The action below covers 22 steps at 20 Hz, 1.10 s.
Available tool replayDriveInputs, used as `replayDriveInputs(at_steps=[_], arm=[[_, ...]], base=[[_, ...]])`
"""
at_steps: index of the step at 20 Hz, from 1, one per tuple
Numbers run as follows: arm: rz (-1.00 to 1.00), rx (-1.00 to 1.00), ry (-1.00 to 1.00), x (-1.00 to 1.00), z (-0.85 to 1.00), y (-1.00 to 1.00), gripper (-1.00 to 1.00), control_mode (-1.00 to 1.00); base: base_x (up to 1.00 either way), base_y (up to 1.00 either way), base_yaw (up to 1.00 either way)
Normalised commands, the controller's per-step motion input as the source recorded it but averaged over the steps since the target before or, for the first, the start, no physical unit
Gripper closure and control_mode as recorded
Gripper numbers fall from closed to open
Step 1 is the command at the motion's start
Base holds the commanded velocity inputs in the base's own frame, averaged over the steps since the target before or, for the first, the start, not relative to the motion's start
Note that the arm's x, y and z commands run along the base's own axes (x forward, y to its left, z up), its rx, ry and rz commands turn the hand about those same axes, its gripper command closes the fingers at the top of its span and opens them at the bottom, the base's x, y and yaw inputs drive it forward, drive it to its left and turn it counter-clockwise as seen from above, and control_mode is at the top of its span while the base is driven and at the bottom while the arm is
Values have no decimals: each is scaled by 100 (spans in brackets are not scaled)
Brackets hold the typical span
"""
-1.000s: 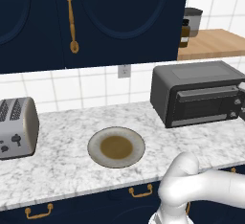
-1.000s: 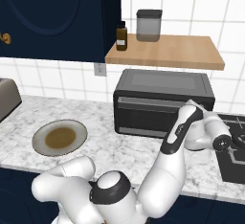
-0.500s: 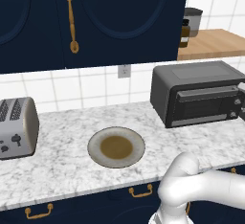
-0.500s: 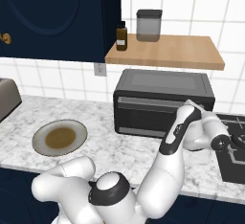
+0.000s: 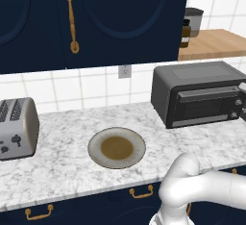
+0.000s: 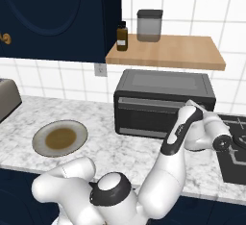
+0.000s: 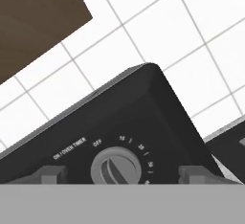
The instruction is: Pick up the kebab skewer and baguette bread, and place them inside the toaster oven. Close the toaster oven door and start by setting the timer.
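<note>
Even, bright, shadowless rendered light was seen throughout; edges were rendered sharp, with no glare, blur or distortion noted.

toaster oven (image 7: 119, 137) dial reads "OFF", "ON / OVEN TIMER"

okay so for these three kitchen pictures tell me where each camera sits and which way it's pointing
Left base view: behind the arm on its left, looking forward and down at the marble counter, plate and toaster oven; the white arm rises at lower right.
Right base view: behind on the right, facing the same counter and oven; the arm rises from lower left and reaches toward the oven's right end.
Hand view: on the hand, looking along the claw at the oven's timer knob; two dark fingertips flank the knob.
Shared: both base views show the oven, plate and wooden shelf.
</note>
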Motion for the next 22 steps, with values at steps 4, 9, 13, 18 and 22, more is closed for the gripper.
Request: replayDriveInputs(at_steps=[4, 9, 13, 18, 22], arm=[[0, 0, 0, 0, 0, 0, 100, -100], [0, 0, 0, 0, 0, 0, 100, -100], [0, 0, 0, 0, 0, 0, 100, -100], [0, 9, -1, -1, 0, 0, 100, -100], [0, 19, 0, 0, 0, 0, 100, -100]], base=[[0, 0, 0], [0, 0, 0], [0, 0, 0], [0, 0, 0], [0, 0, 0]])
